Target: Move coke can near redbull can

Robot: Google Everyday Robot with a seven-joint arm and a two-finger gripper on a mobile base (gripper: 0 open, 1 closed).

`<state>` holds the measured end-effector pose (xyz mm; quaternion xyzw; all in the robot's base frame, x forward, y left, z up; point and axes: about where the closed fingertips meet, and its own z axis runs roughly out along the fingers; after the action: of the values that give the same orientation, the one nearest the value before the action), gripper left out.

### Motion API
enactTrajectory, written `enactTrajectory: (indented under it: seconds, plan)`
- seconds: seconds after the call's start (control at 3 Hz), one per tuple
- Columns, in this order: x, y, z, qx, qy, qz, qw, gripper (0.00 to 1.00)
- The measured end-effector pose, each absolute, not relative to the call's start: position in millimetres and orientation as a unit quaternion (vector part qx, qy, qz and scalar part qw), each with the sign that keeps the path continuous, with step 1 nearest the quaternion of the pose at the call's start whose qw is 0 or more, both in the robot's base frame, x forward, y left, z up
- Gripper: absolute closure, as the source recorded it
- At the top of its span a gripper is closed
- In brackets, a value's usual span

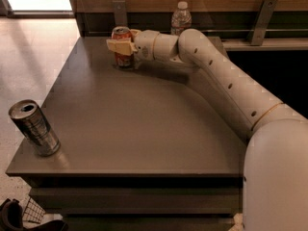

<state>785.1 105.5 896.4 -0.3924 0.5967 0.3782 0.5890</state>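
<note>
The coke can (122,35), short and red with a silver top, stands upright at the far left part of the dark table (139,124). My gripper (123,45) reaches in from the right and its pale fingers are around the can at mid height. The redbull can (34,128), slim and silver-grey with dark panels, stands at the table's near left corner, leaning a little in view, far from the coke can.
A clear plastic water bottle (181,18) stands at the table's far edge, just behind my arm (226,81). A wooden wall with metal brackets (263,13) runs behind the table. Tiled floor lies to the left.
</note>
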Motion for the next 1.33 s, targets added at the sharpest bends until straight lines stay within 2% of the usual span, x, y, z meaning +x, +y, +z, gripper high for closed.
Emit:
enactTrajectory:
  seconds: [0.67, 1.33]
  plan:
    - [764.1, 91.2, 941.6, -0.393, 0.596, 0.366, 0.597, 1.0]
    - [686.6, 100.8, 962.8, -0.406, 0.589, 0.358, 0.6, 1.0]
